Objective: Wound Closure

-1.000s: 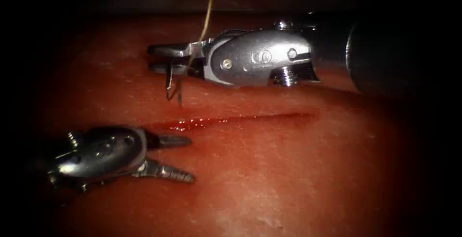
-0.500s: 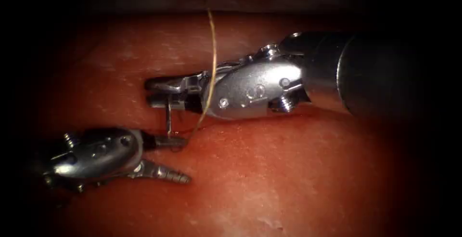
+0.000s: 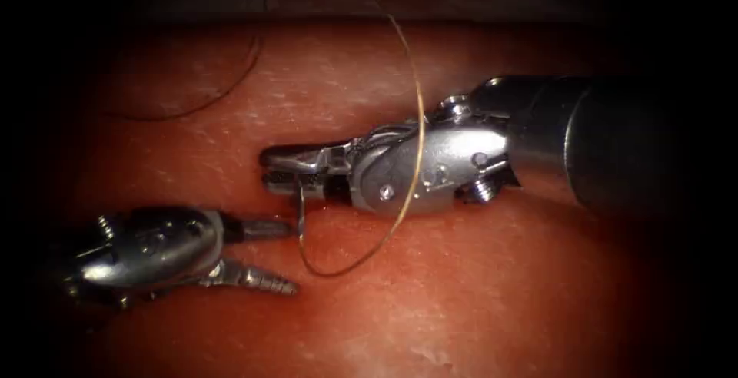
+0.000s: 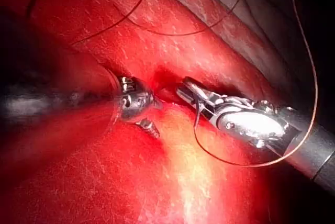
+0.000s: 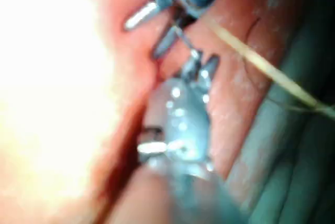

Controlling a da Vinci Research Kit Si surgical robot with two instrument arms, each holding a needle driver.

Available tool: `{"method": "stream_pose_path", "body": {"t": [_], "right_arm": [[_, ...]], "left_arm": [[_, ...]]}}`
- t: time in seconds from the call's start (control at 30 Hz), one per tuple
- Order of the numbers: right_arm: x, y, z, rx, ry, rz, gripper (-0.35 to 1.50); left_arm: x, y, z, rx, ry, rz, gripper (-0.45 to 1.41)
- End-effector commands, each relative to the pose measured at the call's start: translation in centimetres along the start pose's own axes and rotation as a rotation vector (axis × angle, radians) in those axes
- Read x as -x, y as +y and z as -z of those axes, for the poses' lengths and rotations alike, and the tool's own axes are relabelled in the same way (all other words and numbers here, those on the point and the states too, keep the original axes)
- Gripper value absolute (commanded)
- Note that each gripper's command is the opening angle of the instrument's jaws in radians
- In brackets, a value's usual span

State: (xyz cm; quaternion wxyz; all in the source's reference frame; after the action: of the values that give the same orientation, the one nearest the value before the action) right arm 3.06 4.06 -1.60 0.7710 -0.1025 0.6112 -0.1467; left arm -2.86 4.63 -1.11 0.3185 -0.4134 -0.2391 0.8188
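Needle (image 3: 300,213) hangs below the right tool (image 3: 296,170) at centre-left of the endoscope frame, clamped in the tool's closed jaws near one end of its curve, its visible part pointing down at the tissue (image 3: 477,293); whether its tip has entered the surface cannot be told. Thread (image 3: 415,117) runs from the needle in a wide loop, dipping low over the tissue, then rising across the tool's wrist toward the top of the frame. At lower left, the left tool (image 3: 273,259) rests with its jaws spread, grasping nothing, its upper jaw just beside the needle. The left wrist view adds the same loop (image 4: 251,164) swinging below the right tool (image 4: 196,98) and across the front of its shaft, plus further dark strands of thread lying across the tissue (image 4: 78,171) beyond. The right wrist view shows the clamped jaws (image 5: 196,64) facing the left tool's parted jaws (image 5: 152,30).
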Motion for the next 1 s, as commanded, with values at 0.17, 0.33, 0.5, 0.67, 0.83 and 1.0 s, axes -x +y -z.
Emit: {"method": "stream_pose_path", "body": {"t": [0.17, 0.33, 0.5, 0.67, 0.83, 1.0], "right_arm": [[0.11, -0.04, -0.11, 0.001, 0.001, -0.035, -0.35], [0.14, -0.06, -0.12, -0.003, 0.004, -0.049, -0.35], [0.14, -0.10, -0.15, -0.015, 0.016, -0.069, -0.35], [0.15, -0.21, -0.23, -0.044, 0.034, -0.094, -0.35], [0.18, -0.34, -0.30, -0.086, 0.024, -0.134, -0.35], [0.20, -0.34, -0.28, -0.095, 0.016, -0.145, -0.35]], "left_arm": [[0.02, -0.02, -0.08, 0.000, -0.002, -0.001, 0.57], [0.02, -0.03, -0.08, 0.003, -0.003, -0.001, 0.57], [0.03, -0.03, -0.09, 0.002, -0.003, -0.002, 0.57], [0.05, -0.03, -0.10, 0.003, -0.008, -0.004, 0.57], [0.05, -0.03, -0.10, 0.002, -0.010, -0.004, 0.57], [0.05, -0.03, -0.10, 0.001, -0.013, -0.004, 0.57]]}}
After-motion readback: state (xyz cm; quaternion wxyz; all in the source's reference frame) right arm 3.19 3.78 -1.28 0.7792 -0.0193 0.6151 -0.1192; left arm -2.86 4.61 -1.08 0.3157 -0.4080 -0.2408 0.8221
